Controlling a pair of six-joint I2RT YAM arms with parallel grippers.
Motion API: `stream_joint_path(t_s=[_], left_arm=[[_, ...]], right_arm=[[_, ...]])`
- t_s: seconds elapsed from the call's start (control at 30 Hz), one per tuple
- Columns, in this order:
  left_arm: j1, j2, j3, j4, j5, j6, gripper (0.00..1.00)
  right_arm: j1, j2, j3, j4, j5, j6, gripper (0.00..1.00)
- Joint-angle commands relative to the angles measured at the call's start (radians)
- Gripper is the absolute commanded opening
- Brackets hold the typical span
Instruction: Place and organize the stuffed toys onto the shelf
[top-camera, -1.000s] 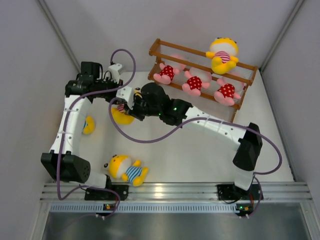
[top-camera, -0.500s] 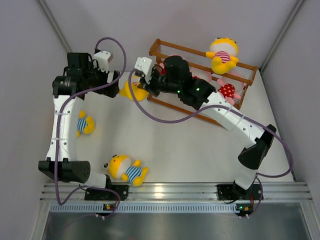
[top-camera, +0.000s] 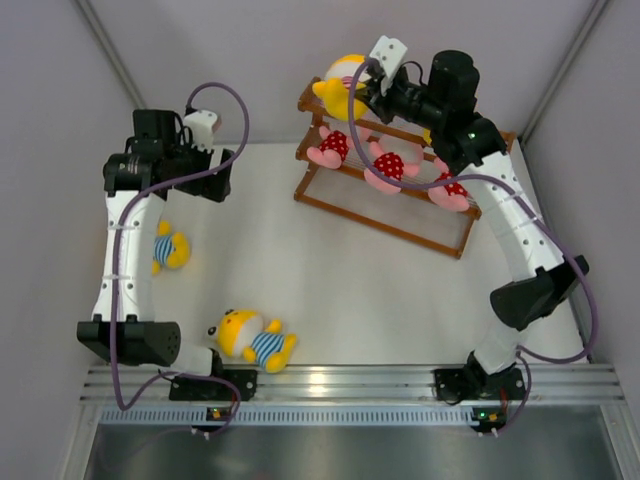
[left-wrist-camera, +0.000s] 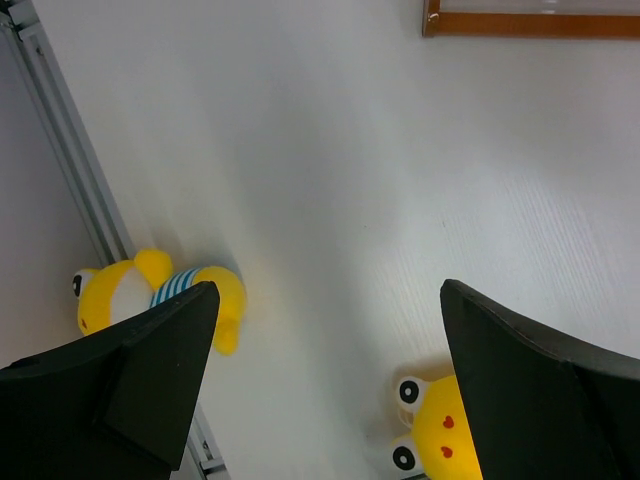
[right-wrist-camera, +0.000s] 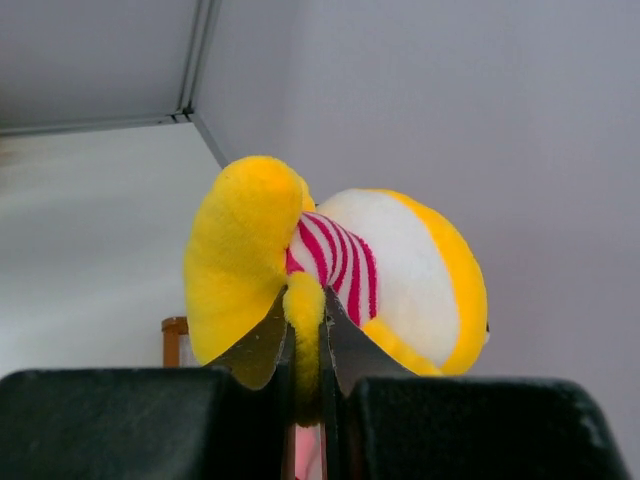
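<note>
My right gripper is shut on a limb of a yellow stuffed toy in a pink-striped shirt and holds it in the air above the left end of the shelf's top tier. In the right wrist view the toy hangs pinched between that gripper's jaws. Three pink toys in red dotted outfits lie on the middle tier. My left gripper is open and empty above the table. A blue-striped yellow toy lies below it, and another near the front edge.
The left wrist view looks down between the open fingers at the white table, with one blue-striped toy, a yellow toy's face and a shelf foot rail. Grey walls enclose the table; a metal rail runs along the front.
The right arm has carried the pink-striped toy from the table's left-centre up over the shelf's left end. My left gripper opened, letting go of it, and drew back left.
</note>
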Motion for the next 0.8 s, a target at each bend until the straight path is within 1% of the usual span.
stream_joint_path(t_s=[0.0,0.13,0.3,0.5,0.77], left_arm=[[0.002,-0.001,-0.014,-0.011,0.022,0.012,0.98],[0.002,0.002,-0.022,-0.012,0.016,0.027,0.98],[0.002,0.01,-0.034,-0.012,0.02,0.03,0.98],[0.002,0.013,-0.04,-0.017,0.034,0.038,0.98],[0.002,0.021,-0.042,-0.02,0.048,0.041,0.98]], right_arm=[[-0.059,0.033,0.041,0.075,-0.151,0.022,0.0],[-0.111,0.069,0.044,0.061,-0.185,0.013,0.0],[-0.145,0.115,0.044,0.026,-0.228,0.015,0.0],[-0.159,0.134,0.009,-0.001,-0.203,-0.012,0.0],[-0.176,0.126,-0.065,0.018,-0.154,-0.022,0.0]])
